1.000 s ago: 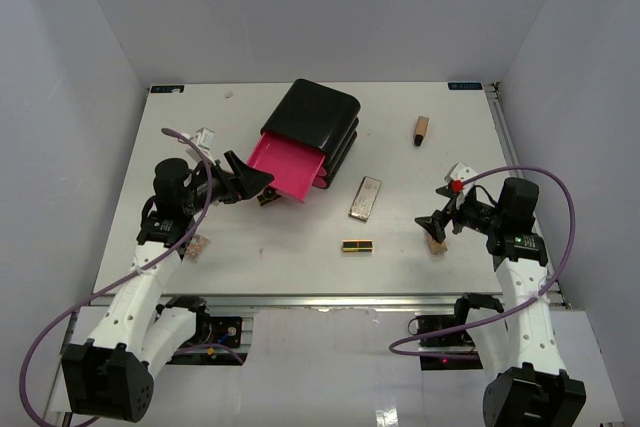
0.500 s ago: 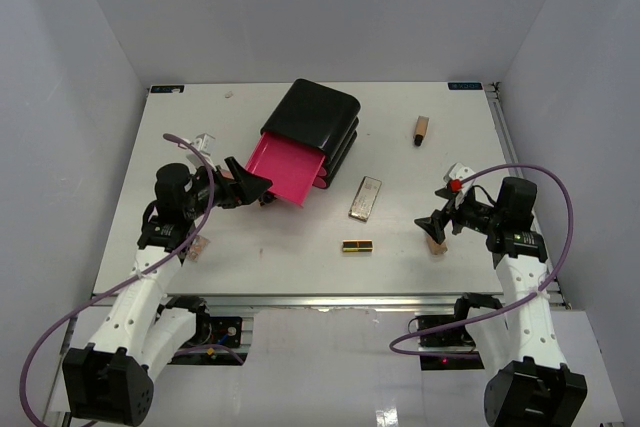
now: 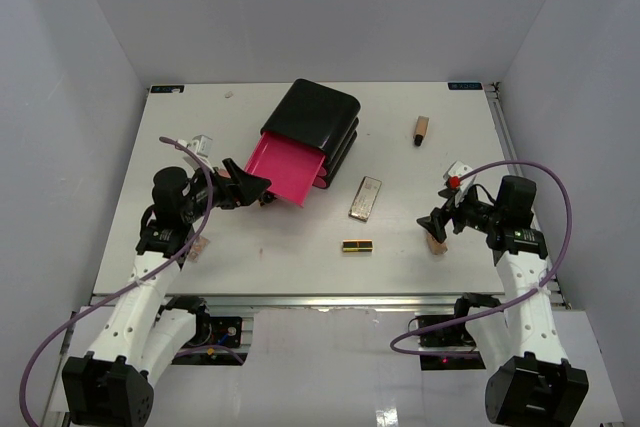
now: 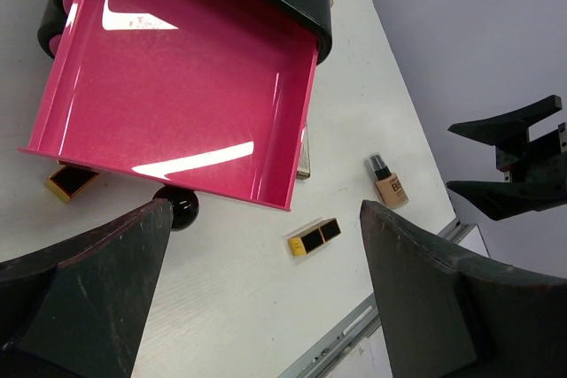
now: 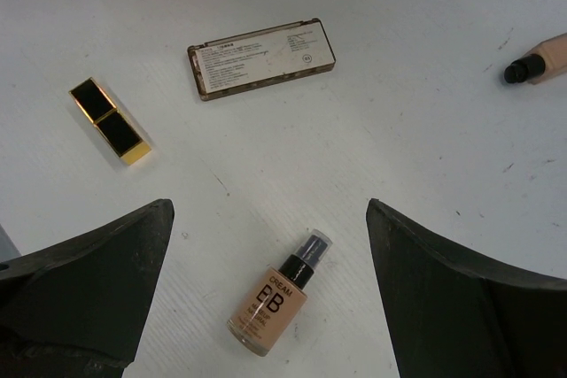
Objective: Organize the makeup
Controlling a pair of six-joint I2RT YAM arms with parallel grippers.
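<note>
Filling most of the overhead view, the white bench (image 3: 300, 262) carries a black box (image 3: 312, 115) toward its back, left of centre. One pink drawer (image 3: 285, 169) of the box stands pulled out toward the left arm. The left claw (image 3: 255, 185) hovers just at the drawer's front edge, its fingers spread wide and gripping nothing. On the right side, the right claw (image 3: 436, 219) hangs above the bench with its fingers equally wide apart, also gripping nothing.

The makeup lies scattered on the bench, outside the drawer. A flat beige palette (image 3: 366, 198) rests near the middle, just right of the drawer. A tan bottle (image 5: 275, 303) with a black cap lies under the right claw, framed between its fingers in the wrist view. A second tan bottle (image 3: 421, 129) lies well apart toward the back right. One black-and-gold lipstick (image 3: 357, 245) sits in front of the palette, and another lipstick (image 4: 71, 181) peeks from under the drawer's front corner. A small pinkish piece (image 3: 200, 247) lies beside the left arm.
</note>
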